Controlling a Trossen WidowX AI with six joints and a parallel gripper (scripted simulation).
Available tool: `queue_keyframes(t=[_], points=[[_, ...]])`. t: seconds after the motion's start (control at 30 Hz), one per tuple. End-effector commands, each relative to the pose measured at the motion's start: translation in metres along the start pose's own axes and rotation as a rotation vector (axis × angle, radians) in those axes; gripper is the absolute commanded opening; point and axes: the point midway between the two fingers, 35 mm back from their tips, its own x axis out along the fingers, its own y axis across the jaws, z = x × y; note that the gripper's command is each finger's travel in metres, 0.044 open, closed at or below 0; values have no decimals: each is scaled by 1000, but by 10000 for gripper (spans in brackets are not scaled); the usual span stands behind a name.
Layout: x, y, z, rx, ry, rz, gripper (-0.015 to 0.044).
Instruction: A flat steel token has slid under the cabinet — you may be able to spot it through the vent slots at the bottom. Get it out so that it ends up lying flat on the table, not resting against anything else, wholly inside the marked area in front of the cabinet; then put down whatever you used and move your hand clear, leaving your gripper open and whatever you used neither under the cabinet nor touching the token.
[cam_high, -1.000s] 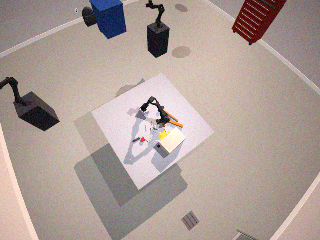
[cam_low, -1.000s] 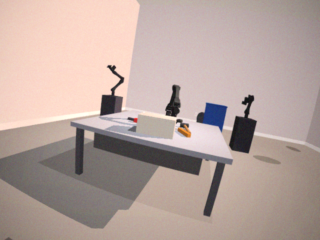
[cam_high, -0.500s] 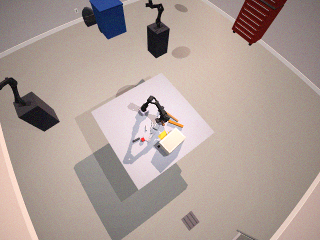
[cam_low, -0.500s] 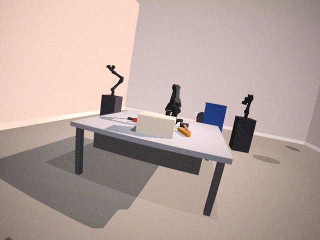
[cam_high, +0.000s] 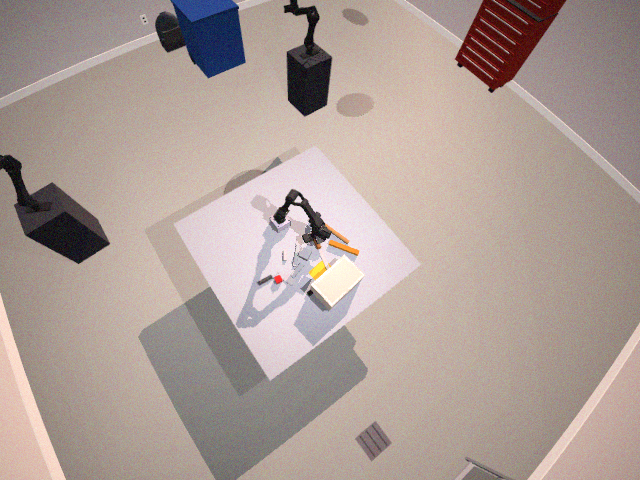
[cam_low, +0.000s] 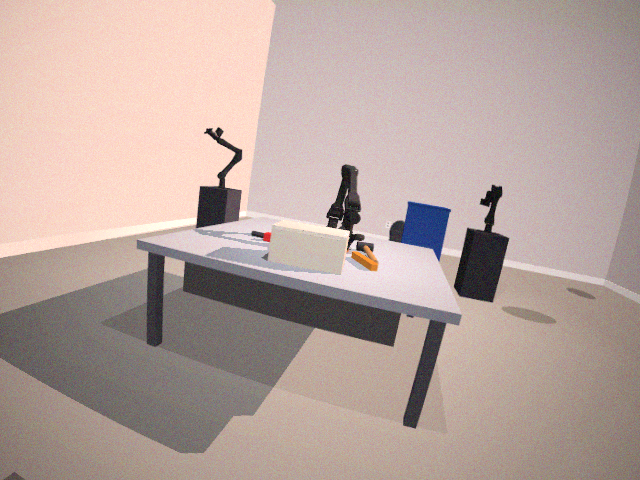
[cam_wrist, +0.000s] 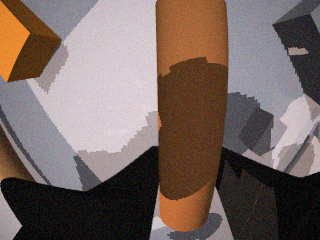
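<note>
The cream cabinet (cam_high: 337, 281) (cam_low: 309, 248) stands on the table (cam_high: 382, 253) (cam_low: 408, 284). A yellow marked area (cam_high: 317, 270) lies in front of it. My gripper (cam_high: 316, 241) (cam_wrist: 190, 167) is shut on the orange-brown round handle (cam_high: 317, 246) (cam_wrist: 192, 100) of a tool. A thin pale shaft (cam_high: 323, 259) runs from the handle toward the cabinet's front, beside the yellow area. Its far end is not clear. The steel token is not visible, and the vent slots cannot be made out.
An orange bar (cam_high: 343, 248) (cam_low: 364, 260) and a wooden handle (cam_high: 338, 234) (cam_low: 370, 253) lie beside the gripper. A red piece (cam_high: 278, 279) (cam_low: 267, 237) with a dark handle (cam_high: 264, 280) lies across the table. A small dark block (cam_high: 309, 292) is at the cabinet's corner.
</note>
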Motion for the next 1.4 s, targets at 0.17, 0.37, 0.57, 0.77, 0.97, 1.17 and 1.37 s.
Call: queue_keyframes(t=[0.17,0.37,0.57,0.77,0.97,1.17,1.37], points=[[1,0,-16,0,6,-2,0],[1,1,-26,0,6,-2,0],[1,2,-36,0,7,-1,0],[0,3,-32,-1,3,0,0],[-1,7,-36,1,5,0,0],[-3,12,-40,4,7,0,0],[-2,11,-40,6,7,-3,79]])
